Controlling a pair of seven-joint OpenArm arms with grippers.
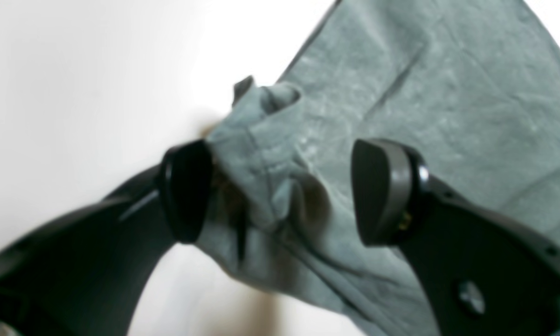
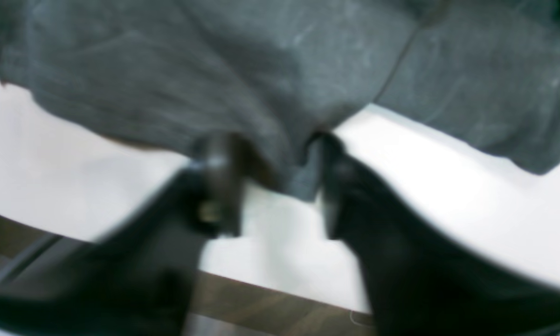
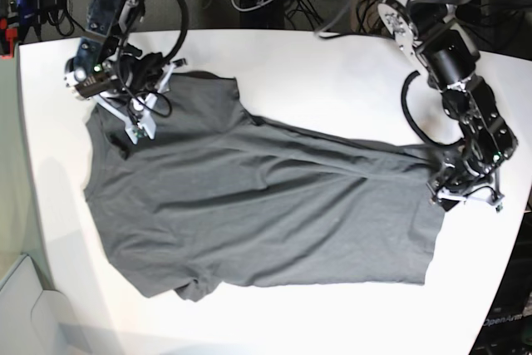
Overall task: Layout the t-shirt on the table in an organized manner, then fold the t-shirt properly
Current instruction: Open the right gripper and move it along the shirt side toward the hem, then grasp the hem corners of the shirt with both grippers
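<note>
No legible writing on the t-shirt (image 3: 249,205).

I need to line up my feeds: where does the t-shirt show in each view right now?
Left wrist: the t-shirt fills the upper right, with a bunched edge between the pads of the left tool.
Right wrist: it spans the top of the picture, one edge hanging between the pads of the right tool.
Base: spread across the middle.
Shared landmark: the white table.
</note>
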